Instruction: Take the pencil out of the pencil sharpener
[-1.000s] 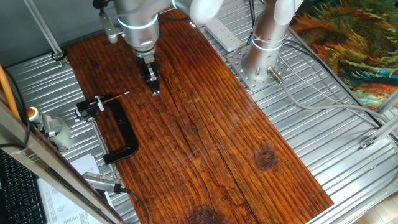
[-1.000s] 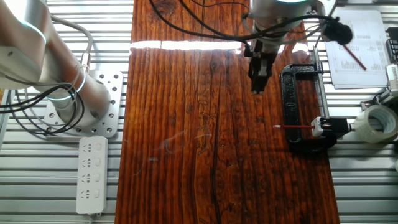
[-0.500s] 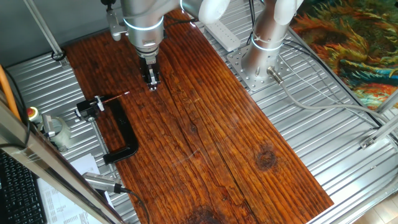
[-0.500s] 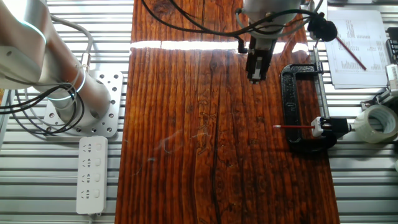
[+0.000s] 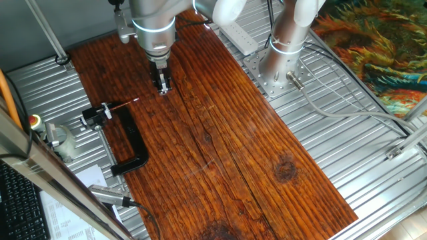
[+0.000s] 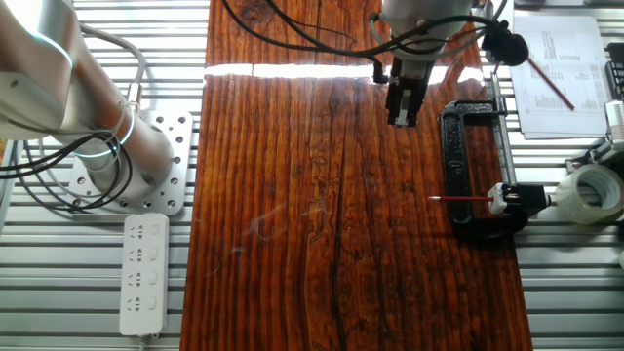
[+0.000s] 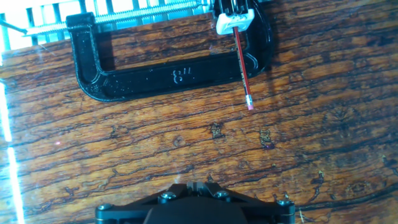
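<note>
A black C-clamp (image 5: 123,143) lies at the left of the wooden worktop (image 5: 220,153), pinning the pencil sharpener (image 5: 95,115). The pencil (image 5: 124,104) juts from it toward the gripper (image 5: 163,90), which hangs well apart; its fingers are closed on nothing. The risk: the thin pencil could snap or slip under an off-axis pull. Only the hand view shows the pencil's pink eraser tip (image 7: 250,106), with the fingers at the bottom edge.

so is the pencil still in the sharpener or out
In. The pencil runs straight into the sharpener, its free end over the wood; the hand hangs apart from it.
</note>
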Controlling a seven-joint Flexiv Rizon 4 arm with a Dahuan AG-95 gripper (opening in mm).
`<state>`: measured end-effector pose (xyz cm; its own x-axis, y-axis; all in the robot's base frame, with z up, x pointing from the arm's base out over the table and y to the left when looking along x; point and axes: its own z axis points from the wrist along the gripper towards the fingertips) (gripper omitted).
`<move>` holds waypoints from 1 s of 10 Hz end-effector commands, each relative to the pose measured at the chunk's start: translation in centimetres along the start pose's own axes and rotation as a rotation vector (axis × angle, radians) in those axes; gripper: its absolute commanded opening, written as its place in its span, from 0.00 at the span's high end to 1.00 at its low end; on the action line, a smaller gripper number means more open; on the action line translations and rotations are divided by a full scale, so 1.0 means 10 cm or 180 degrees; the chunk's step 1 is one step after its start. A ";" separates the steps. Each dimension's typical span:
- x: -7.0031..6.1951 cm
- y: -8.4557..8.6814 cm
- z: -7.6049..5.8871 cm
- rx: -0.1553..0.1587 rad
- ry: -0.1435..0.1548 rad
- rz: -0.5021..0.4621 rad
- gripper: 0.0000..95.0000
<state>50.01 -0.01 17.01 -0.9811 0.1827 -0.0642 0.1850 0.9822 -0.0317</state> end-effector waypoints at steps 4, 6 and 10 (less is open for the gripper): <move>0.00 0.00 0.00 -0.0048 -0.0010 0.0029 1.00; 0.00 0.00 0.00 -0.0030 -0.0019 0.0004 1.00; 0.00 0.00 -0.01 -0.0026 -0.0027 -0.0096 1.00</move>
<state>50.01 -0.05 17.09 -0.9855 0.1521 -0.0746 0.1544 0.9877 -0.0256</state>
